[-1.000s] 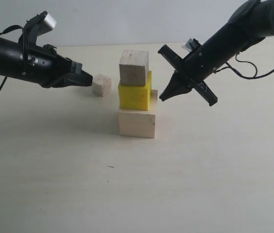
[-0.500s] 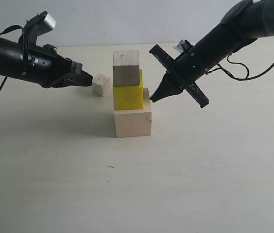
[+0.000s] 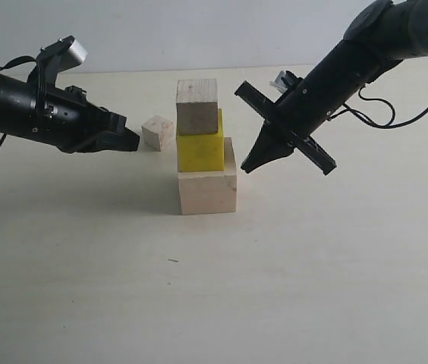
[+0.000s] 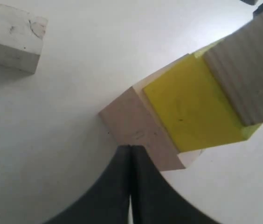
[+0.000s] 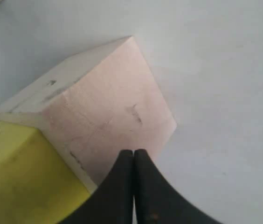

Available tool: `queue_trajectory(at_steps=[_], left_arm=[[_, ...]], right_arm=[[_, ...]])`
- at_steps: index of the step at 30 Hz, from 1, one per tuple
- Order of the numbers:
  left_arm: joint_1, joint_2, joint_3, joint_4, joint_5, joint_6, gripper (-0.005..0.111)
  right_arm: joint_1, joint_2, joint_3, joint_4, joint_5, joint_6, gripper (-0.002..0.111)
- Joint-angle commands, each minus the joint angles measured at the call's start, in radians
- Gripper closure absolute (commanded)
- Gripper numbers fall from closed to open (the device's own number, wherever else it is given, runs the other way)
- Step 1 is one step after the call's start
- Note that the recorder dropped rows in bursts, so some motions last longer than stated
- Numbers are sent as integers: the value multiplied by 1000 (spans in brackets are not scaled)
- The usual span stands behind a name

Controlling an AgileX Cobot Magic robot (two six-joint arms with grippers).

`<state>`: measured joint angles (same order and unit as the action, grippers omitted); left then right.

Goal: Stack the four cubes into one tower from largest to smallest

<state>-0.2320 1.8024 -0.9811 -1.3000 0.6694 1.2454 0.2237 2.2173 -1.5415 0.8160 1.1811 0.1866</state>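
A three-cube tower stands mid-table: the large pale wood cube [image 3: 207, 189] at the bottom, the yellow cube [image 3: 200, 150] on it, and the small wood cube [image 3: 197, 106] on top. The smallest wood cube [image 3: 158, 133] lies alone on the table just left of the tower. My left gripper [image 3: 133, 142] is shut and empty, its tip a little left of and higher than the smallest cube [image 4: 16, 38], pointing at the large cube [image 4: 138, 130]. My right gripper [image 3: 246, 167] is shut and empty, right beside the large cube's [image 5: 108, 112] right face; contact is unclear.
The pale tabletop [image 3: 214, 288] stretches bare in front of the tower. A white wall rises behind the table's far edge. Black cables trail from the right arm [image 3: 381, 114] at the back right.
The tower slid a little to the left as the right gripper came in beside it; that gripper then shifted a little at the same height. The left gripper's tip sank slightly.
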Motion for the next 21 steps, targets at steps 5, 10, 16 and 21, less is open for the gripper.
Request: queue_trajectory(at_steps=[5,10,16,21], left_arm=[[2,-11,4,-7,-10,-5,107],[2,-11,4,-7,-10,-5,107],[2,-11,4,-7,-10,-5,107],[2,-11,4,-7,-10,-5,107]], right_arm=[[21,-1,1,23,4,-8,108],[21,-1,1,23,-14,-5,108],[21,-1,1,17,-19,-5,108],[21,-1,1,11,-48,-9,108]])
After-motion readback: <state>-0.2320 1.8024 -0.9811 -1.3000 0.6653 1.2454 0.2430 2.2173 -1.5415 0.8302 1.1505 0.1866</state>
